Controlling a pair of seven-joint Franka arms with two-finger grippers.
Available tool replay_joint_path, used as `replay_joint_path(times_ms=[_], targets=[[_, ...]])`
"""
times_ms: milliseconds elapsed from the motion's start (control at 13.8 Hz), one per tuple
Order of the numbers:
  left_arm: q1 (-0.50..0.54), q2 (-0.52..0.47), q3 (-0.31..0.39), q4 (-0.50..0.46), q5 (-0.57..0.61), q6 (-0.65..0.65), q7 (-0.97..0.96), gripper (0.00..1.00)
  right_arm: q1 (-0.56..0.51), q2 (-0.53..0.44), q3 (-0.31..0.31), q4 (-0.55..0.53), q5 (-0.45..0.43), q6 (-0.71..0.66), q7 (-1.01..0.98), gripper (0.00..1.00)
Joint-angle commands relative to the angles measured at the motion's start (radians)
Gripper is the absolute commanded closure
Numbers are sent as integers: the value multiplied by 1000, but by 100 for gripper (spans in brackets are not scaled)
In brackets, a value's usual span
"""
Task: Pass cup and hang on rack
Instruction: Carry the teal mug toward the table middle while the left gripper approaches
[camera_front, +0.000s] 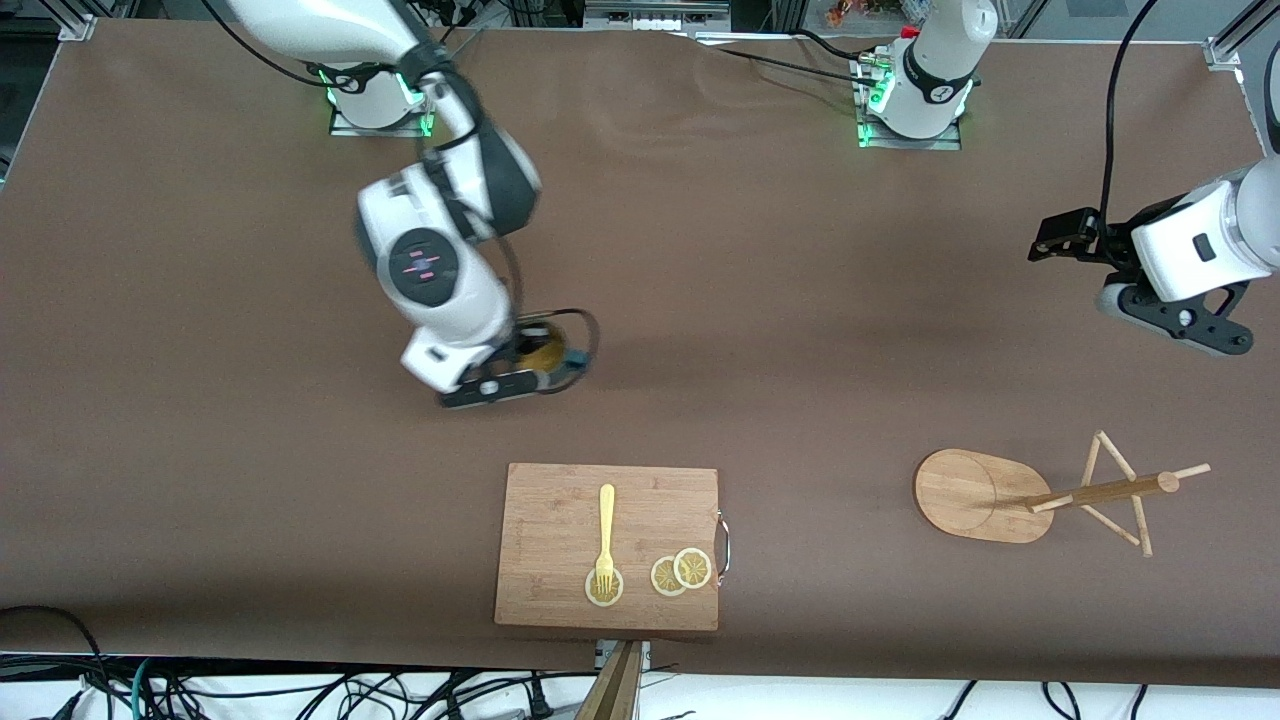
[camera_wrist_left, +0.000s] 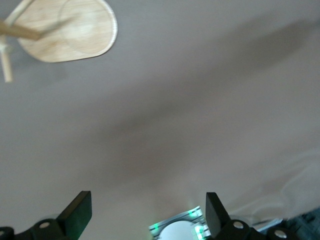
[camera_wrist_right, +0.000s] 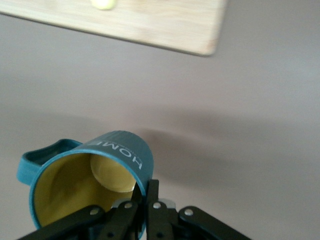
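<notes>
Front view showed the right gripper (camera_front: 515, 375) over bare table, above the stretch between the right arm's base and the cutting board (camera_front: 608, 545). Its fingers were clenched on the rim of the cup (camera_front: 545, 352), 1 finger inside the yellowish interior and 1 against the smooth teal wall; the right wrist view showed the cup (camera_wrist_right: 87, 187) tilted, mouth toward the camera, with its handle sticking out to the side.

The left gripper (camera_front: 1062, 240) waited toward the left arm's end of the table, over bare surface; in the left wrist view its 2 fingers (camera_wrist_left: 77, 212) stood well apart with nothing between them.

The rack (camera_front: 1040, 492) stood near that end, closer to the front camera than the left gripper, well apart from the cup. The cutting board carried a fork (camera_front: 605, 540) and 3 lemon slices (camera_front: 680, 572).

The handover looked like the risky part. A rim pinch gives little hold, so the cup could swivel or slip if the left gripper bumped it. If the left gripper took the handle, no loop would be free for a peg. The thin pegs also leave little margin, and a nudge might tip the rack.
</notes>
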Motion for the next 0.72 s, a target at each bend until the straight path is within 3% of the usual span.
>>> replay_joint_path(times_ms=[0,217,434,652], targets=[[10,-25,2,-83,-39,10,205,0,72,165,20,221,69,-8,125,100],[10,-22,-1,-137,-45,34,372,0,202,294,19,356,66,49,208,100],[22,-25,-29,-185,-45,51,550,0,319,339,8,356,45,158,213,100],[48,-29,-49,-286,-104,146,756,0,373,343,8,356,5,169,214,100]])
